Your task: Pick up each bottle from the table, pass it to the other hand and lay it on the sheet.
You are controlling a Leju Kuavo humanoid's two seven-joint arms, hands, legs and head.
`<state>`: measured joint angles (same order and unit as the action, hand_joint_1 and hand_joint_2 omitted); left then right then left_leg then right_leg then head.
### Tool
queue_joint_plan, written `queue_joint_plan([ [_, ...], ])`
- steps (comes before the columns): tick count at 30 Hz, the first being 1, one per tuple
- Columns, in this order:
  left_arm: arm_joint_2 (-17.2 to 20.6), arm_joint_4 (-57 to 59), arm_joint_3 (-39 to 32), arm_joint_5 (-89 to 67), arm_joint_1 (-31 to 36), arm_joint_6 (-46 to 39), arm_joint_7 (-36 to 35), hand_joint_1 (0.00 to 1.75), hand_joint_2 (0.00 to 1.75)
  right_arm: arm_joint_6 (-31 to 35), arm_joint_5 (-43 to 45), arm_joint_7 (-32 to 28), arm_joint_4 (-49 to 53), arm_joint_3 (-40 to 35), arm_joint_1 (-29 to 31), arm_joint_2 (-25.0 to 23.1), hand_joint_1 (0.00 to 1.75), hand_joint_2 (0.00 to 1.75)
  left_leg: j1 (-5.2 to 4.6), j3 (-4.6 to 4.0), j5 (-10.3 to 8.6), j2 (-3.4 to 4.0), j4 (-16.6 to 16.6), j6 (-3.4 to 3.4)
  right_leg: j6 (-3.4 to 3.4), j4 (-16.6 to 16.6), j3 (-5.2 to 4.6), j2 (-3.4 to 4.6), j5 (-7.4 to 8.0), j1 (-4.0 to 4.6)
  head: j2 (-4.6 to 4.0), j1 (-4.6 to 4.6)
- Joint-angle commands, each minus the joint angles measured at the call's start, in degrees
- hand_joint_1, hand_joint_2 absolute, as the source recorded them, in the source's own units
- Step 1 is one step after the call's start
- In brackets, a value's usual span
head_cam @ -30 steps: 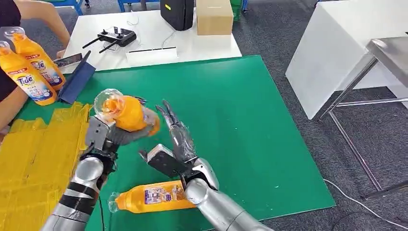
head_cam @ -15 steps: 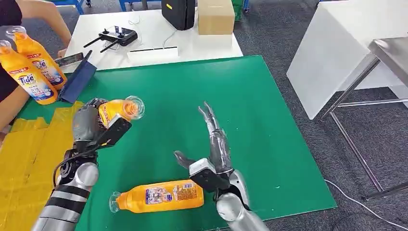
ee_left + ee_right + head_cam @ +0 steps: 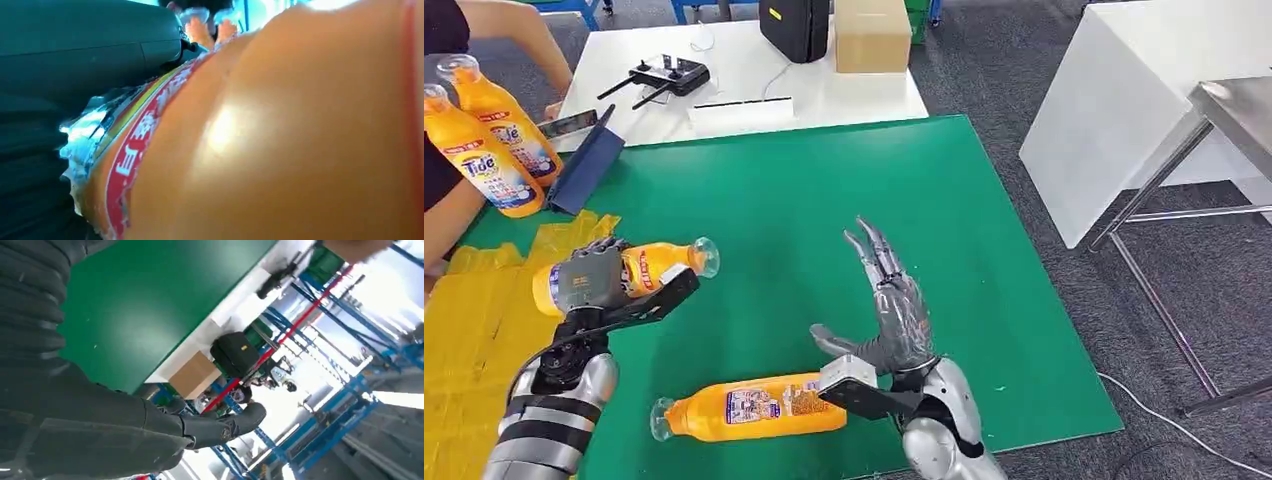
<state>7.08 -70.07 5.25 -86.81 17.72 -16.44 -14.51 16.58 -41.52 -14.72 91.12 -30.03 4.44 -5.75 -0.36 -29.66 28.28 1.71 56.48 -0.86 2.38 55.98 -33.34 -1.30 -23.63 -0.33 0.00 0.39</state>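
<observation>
Two bottles matter here: the held bottle in your left hand, and a second bottle lying on its side on the green mat near the front edge. Handover looks done, judging by the layout: the left hand is clenched around the held bottle's body, bottle roughly horizontal, clear cap pointing toward the mat's middle. In the left wrist view the orange body sits right against the camera, so the grasp looks full.

Your right hand is released, fingers spread and pointing away from you, holding nothing, above the mat and well apart from the held bottle. Its wrist hovers just beside the label end of the second bottle.

Step in hand: laying down. The yellow sheet is on the left side, and the held bottle hangs about over the sheet's inner edge. Next move likely calls for letting go with the bottle flat so it doesn't roll.

After that, the second bottle is the right hand's pick. A person's arm and two upright bottles stand at the far left corner; keep clear.
</observation>
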Motion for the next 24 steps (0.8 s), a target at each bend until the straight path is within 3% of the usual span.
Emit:
queue_joint_plan([
  [1, 0.70, 8.41, -1.76, -3.19, 3.83, 3.21, -3.20, 0.00, 1.75, -5.53, -8.15, 4.85, -2.29, -6.45, 3.54, 5.89, 0.00, 1.75, 0.08, 0.11, 0.02, -0.08, -0.02, 0.06, -0.03, -0.08, 0.14, 0.10, 0.01, 0.06, 0.00, 0.00],
  [7, 0.06, 9.61, -2.24, -3.19, 4.69, 3.62, -3.43, 0.00, 1.75, -7.81, -10.99, 6.28, -5.04, -9.95, 5.72, 7.36, 0.00, 1.75, 0.07, 0.08, 0.00, -0.18, 0.00, 0.07, -0.04, -0.05, 0.14, 0.02, 0.00, 0.05, 0.00, 0.00],
  [8, -0.15, 10.44, -2.51, -3.17, 5.20, 3.65, -3.61, 0.00, 1.75, -8.34, -11.32, 6.38, -6.78, -11.22, 6.55, 7.51, 0.00, 0.00, 0.04, 0.04, -0.01, -0.07, -0.01, 0.04, -0.02, -0.05, 0.07, 0.05, 0.02, 0.03, 0.00, 0.00],
  [17, -1.89, 8.64, -5.52, 3.31, 4.47, -1.74, -0.33, 0.00, 1.75, -9.20, -11.61, 6.56, -10.27, -16.11, 8.77, 8.10, 0.00, 0.00, 0.05, 0.13, 0.01, -0.13, -0.03, 0.04, -0.02, -0.06, 0.15, 0.05, 0.00, 0.04, 0.00, 0.00],
  [18, -2.54, 6.78, -6.36, 5.95, 3.80, -3.43, 1.31, 0.00, 1.75, -9.80, -11.85, 6.78, -11.20, -17.51, 9.42, 8.40, 0.00, 1.75, 0.10, 0.16, 0.04, -0.10, -0.02, 0.05, -0.03, -0.08, 0.20, 0.12, 0.00, 0.07, 0.00, 0.00],
  [24, -4.00, 2.39, -7.66, 15.35, 2.19, -4.65, 7.15, 0.00, 1.75, -10.70, -12.15, 6.79, -13.99, -20.41, 10.74, 8.92, 0.00, 1.75, 0.11, 0.18, 0.04, -0.19, -0.01, 0.06, -0.03, -0.08, 0.25, 0.05, -0.02, 0.08, 0.00, 0.00],
])
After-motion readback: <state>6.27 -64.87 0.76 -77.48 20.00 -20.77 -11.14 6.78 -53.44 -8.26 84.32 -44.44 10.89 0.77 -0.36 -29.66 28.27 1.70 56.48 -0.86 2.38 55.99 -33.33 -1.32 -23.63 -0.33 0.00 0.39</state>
